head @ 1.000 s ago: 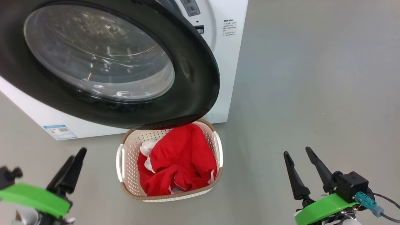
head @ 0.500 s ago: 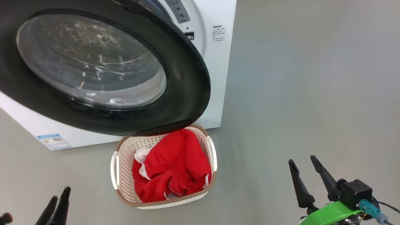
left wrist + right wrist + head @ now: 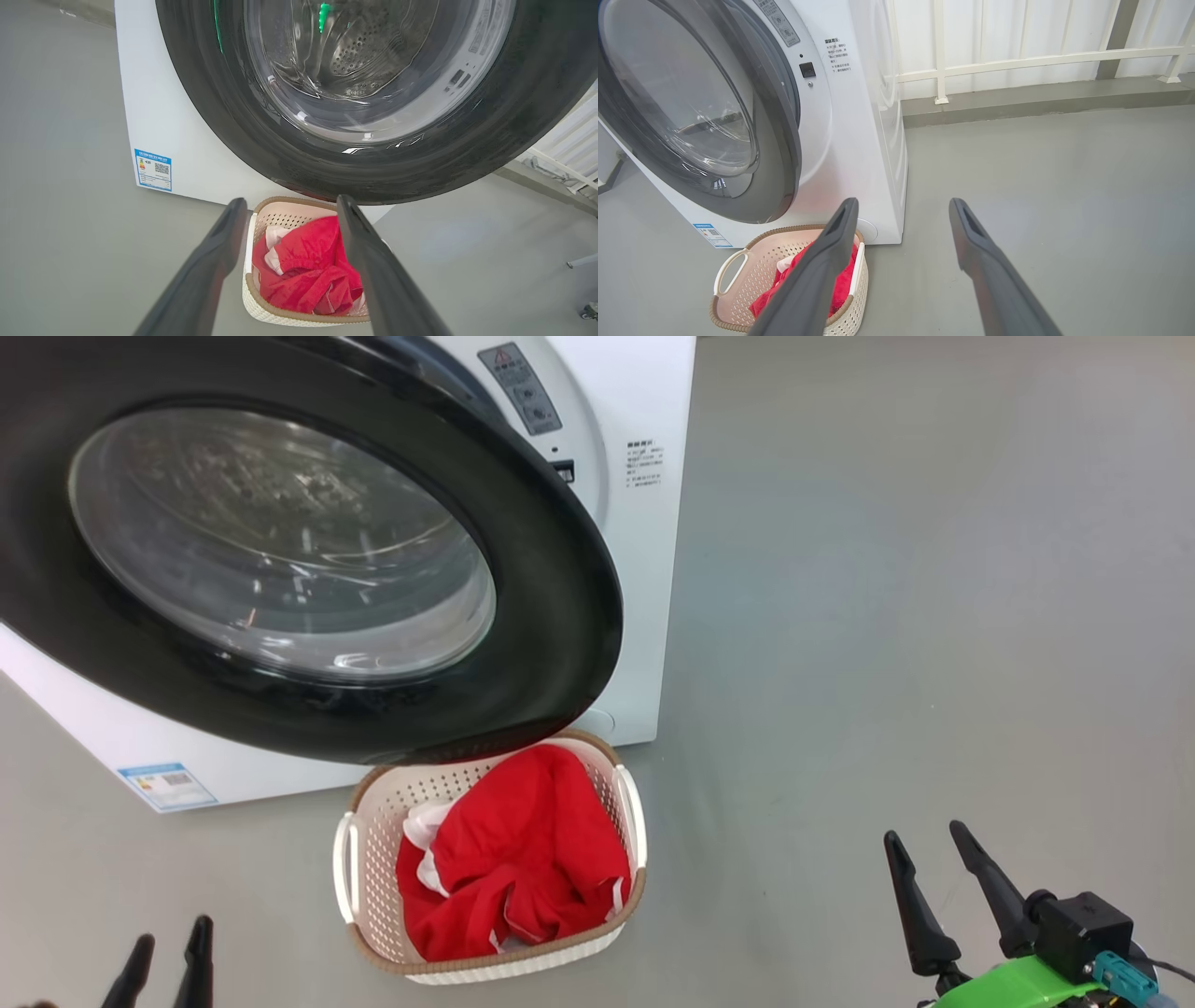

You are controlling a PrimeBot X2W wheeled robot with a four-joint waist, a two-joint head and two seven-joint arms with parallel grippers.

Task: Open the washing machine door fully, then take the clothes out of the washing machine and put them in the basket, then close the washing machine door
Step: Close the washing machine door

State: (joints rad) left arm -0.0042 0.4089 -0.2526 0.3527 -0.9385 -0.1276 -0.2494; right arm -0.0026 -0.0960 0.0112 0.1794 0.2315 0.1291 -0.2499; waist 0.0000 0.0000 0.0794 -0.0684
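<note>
The washing machine (image 3: 644, 569) is white, and the black-rimmed washing machine door (image 3: 560, 616) with its glass bowl stands open. Its lower edge overhangs the far rim of the basket (image 3: 373, 896), which stands on the floor in front. The red clothes (image 3: 523, 859) with white trim lie piled in the basket (image 3: 254, 298). My left gripper (image 3: 170, 933) is open at the lower left, short of the basket. My right gripper (image 3: 924, 833) is open at the lower right over bare floor. The steel drum shows through the door (image 3: 210, 116).
A blue label (image 3: 166, 786) sits low on the machine's front. Behind the machine, a white railing (image 3: 1017, 60) runs above a raised kerb. Grey floor (image 3: 887, 616) stretches to the right of the machine and basket.
The head camera has shifted a little. My left gripper has drawn back toward the bottom edge, its green mount now out of the picture. Basket, clothes and door look the same.
</note>
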